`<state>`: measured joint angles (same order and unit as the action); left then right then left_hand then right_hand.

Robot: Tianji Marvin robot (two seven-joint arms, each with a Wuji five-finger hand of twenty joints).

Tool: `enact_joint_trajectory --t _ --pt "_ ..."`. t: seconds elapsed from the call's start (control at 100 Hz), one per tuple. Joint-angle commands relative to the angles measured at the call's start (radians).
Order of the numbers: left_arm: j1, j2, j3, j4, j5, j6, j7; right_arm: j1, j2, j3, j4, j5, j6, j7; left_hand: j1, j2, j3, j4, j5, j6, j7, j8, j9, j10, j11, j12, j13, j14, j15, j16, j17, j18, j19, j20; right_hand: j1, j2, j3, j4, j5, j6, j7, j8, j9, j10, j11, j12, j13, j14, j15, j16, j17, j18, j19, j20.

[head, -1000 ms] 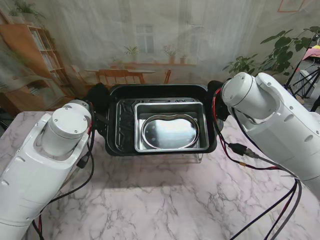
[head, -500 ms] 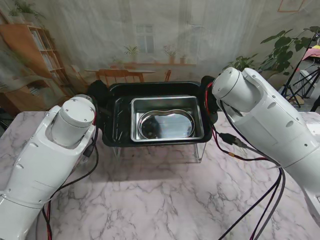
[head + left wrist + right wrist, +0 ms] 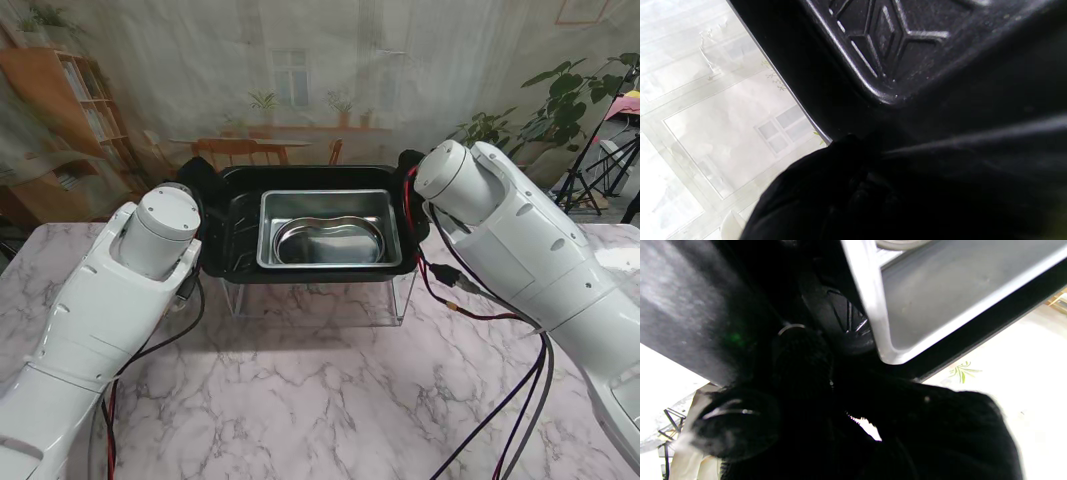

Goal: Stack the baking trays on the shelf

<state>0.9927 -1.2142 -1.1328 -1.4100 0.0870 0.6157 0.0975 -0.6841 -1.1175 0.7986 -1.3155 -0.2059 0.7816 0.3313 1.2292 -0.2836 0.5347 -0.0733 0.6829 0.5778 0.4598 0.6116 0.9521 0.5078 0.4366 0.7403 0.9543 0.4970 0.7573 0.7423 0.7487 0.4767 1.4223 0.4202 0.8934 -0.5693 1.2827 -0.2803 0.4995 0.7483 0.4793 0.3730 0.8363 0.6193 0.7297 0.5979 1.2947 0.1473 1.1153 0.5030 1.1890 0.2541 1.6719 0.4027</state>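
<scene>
1. Black baking tray [image 3: 235, 235], carrying the steel tray [image 3: 328, 231], sits over the clear shelf [image 3: 318, 298] on the worktop [image 3: 330, 400].
2. Left hand [image 3: 197, 178] and right hand [image 3: 409, 172] grip its ends — release remains.

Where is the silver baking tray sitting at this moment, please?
In the stand's view the silver baking tray sits inside the black baking tray, toward its right side, over the clear shelf at the table's far middle, between the two arms.

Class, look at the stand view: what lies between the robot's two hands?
The black baking tray, gripped at both ends by the left hand and right hand, with a silver tray nested inside, above the clear shelf.
</scene>
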Motion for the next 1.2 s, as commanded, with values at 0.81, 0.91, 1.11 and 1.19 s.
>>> enact_joint_trajectory --t 0.81,0.91,1.11,1.19 --pt "-0.051 -0.058 0.018 0.091 -0.095 -0.069 -0.027 -0.115 -0.041 0.071 -0.039 -0.042 -0.05 -0.046 0.008 0.103 -0.438 0.102 -0.115 -0.466 -0.176 -0.116 -0.45 -0.292 -0.174 -0.393 -0.504 -0.172 -0.37 -0.264 -0.533 -0.239 -0.483 0.034 -0.426 0.215 -0.471 0.195 -0.116 -0.7 0.115 -0.014 -0.283 -0.359 0.084 -0.064 -0.365 0.119 -0.22 0.013 -0.465 0.13 -0.199 -0.06" --pt "-0.047 -0.057 0.003 0.087 -0.094 -0.084 -0.019 -0.138 -0.026 0.1 -0.072 -0.067 -0.057 -0.034 -0.054 0.136 -0.504 0.103 -0.158 -0.481 -0.231 -0.161 -0.511 -0.304 -0.205 -0.413 -0.558 -0.181 -0.416 -0.3 -0.588 -0.232 -0.517 0.031 -0.495 0.245 -0.533 0.188 -0.127 -0.758 0.116 -0.003 -0.296 -0.377 0.068 -0.068 -0.402 0.115 -0.213 0.016 -0.514 0.119 -0.186 -0.004" --pt "-0.042 -0.053 -0.019 0.08 -0.086 -0.103 -0.01 -0.193 -0.006 0.173 -0.155 -0.09 -0.06 -0.019 -0.092 0.131 -0.539 0.103 -0.171 -0.493 -0.246 -0.202 -0.567 -0.323 -0.248 -0.449 -0.609 -0.175 -0.452 -0.326 -0.641 -0.208 -0.59 0.004 -0.525 0.276 -0.63 0.189 -0.137 -0.86 0.105 0.013 -0.348 -0.4 -0.002 -0.104 -0.529 0.101 -0.284 0.0 -0.619 0.129 -0.239 0.045" --pt "-0.042 -0.053 -0.029 0.079 -0.084 -0.107 -0.005 -0.212 -0.006 0.208 -0.179 -0.079 -0.056 -0.028 -0.095 0.133 -0.539 0.103 -0.175 -0.495 -0.248 -0.206 -0.578 -0.326 -0.254 -0.455 -0.621 -0.174 -0.459 -0.329 -0.651 -0.202 -0.604 -0.002 -0.516 0.28 -0.635 0.191 -0.131 -0.886 0.106 0.016 -0.351 -0.402 -0.011 -0.11 -0.544 0.099 -0.29 0.0 -0.635 0.126 -0.242 0.05"
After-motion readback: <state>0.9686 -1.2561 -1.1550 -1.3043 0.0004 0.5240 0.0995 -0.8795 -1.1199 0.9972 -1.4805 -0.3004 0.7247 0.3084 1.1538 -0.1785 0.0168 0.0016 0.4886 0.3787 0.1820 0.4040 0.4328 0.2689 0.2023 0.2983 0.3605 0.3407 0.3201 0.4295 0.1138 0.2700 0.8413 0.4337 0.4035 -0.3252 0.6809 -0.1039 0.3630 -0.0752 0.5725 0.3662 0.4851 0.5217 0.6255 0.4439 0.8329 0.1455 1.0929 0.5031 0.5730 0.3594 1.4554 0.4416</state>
